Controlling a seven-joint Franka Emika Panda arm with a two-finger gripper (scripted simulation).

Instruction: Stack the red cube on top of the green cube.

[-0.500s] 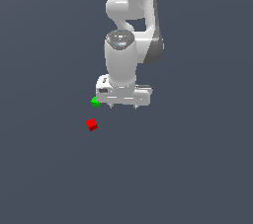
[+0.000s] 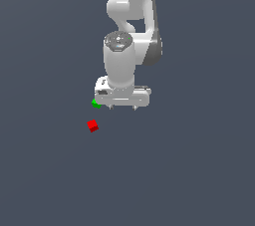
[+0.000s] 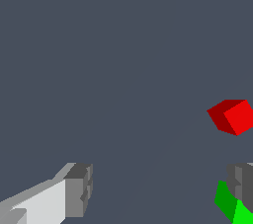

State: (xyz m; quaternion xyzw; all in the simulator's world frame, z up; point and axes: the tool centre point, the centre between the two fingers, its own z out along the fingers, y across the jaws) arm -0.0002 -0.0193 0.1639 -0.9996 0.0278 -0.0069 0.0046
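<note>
Red is seen nearest in the exterior view: the red cube (image 2: 92, 126) lies alone on the dark grey-blue floor (image 2: 199, 170), tilted a little against the picture's edges, with bare floor all around it. It is touched by nothing. In the wrist view the same cube (image 3: 232, 116) is shown lying free, two of its faces lit differently, clear of both fingertips.

Just beyond it, toward the arm, the green cube (image 2: 96, 103) is found, partly hidden behind the lower edge of the white gripper (image 2: 122, 106) on the exterior view's left. Only a small part of it can be made out there. In the wrist view the green cube (image 3: 232, 203) is cut by the picture's edge and sits right beside one dark grey fingertip (image 3: 242, 181); whether the two touch cannot be told. The two cubes are near each other but apart, and the red one has not been set on the green one.

The gripper's jaws are spread wide, with the other fingertip (image 3: 79, 188) far across the wrist view and only bare floor between them. Nothing is gripped.

Farthest back, the white arm (image 2: 129, 16) rises above the gripper and bends out of the picture. No containers are seen.
</note>
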